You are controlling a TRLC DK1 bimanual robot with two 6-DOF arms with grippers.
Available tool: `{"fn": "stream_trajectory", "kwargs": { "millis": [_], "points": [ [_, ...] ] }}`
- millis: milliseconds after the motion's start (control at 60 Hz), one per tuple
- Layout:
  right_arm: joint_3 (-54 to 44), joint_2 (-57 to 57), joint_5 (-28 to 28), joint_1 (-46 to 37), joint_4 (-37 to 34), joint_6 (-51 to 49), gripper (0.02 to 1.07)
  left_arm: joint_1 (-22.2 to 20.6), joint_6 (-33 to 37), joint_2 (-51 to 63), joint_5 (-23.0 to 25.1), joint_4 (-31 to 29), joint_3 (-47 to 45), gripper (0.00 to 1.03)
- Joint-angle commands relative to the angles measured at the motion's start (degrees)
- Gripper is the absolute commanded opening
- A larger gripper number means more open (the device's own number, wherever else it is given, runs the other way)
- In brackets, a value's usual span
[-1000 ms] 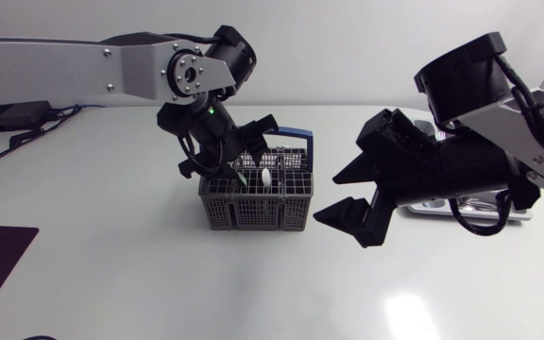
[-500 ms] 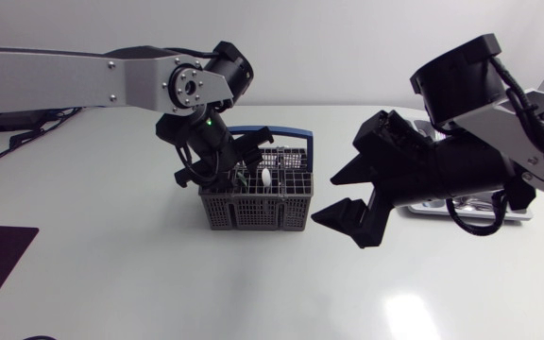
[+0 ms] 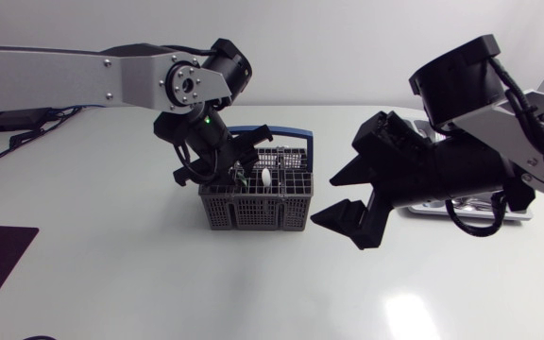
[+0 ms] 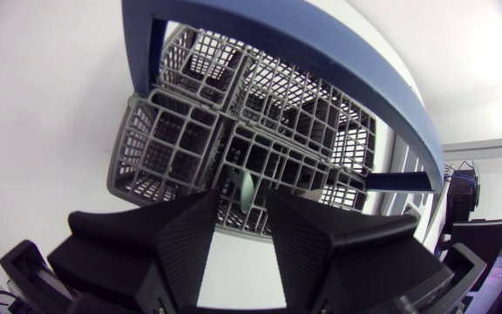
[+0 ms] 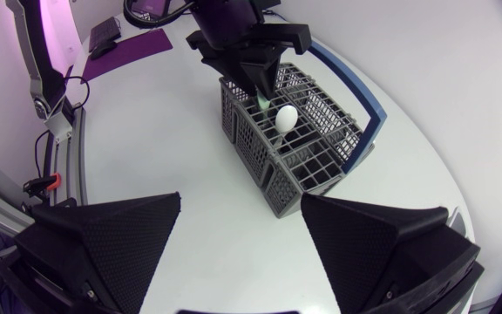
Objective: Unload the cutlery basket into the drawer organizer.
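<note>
Over the cutlery basket (image 3: 256,200), the left tool (image 4: 238,235) hung with its fingers slightly apart.
That basket stood mid-surface (image 3: 159,283), blue handle (image 4: 321,52) up; what looked like a pale green utensil (image 4: 245,187) sat just ahead of those fingers, untouched, near a white spoon (image 5: 286,116). Beside the basket the right tool (image 3: 324,199) hovered, spread wide.

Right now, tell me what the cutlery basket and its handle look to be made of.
Cutlery basket: probably moulded plastic, matte grey; uniform thick grid walls, no metallic glint. Handle: likely plastic too, smooth blue, with a soft sheen along its broad band.
</note>
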Motion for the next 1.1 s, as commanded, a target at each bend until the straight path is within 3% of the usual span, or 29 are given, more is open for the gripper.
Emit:
{"fn": "stream_trajectory", "kwargs": {
  "millis": [0,333,683,783,933,1083],
  "points": [
    [-1.88,0.92,0.16,0.45,0.68,1.50,1.02,0.30,0.16,-0.74,0.40,0.04,-0.18,0.33],
    [-2.24,0.92,0.16,0.45,1.03,1.42,1.02,0.30,1.83,-0.12,0.49,0.57,-0.09,0.24],
    [-2.41,0.92,0.16,0.45,1.03,1.24,1.02,0.21,3.33,0.67,0.49,1.71,0.35,0.24],
    [-2.41,0.83,0.16,0.45,1.03,1.24,1.02,0.39,3.68,0.84,0.49,1.89,0.44,0.16],
    [-2.32,0.92,0.16,0.45,1.03,1.33,1.02,0.56,4.29,1.37,0.49,1.98,0.35,0.15],
    [-2.41,0.92,0.16,0.45,1.12,1.33,1.02,0.39,5.26,1.37,0.49,2.06,0.00,0.06]
  ]
}}
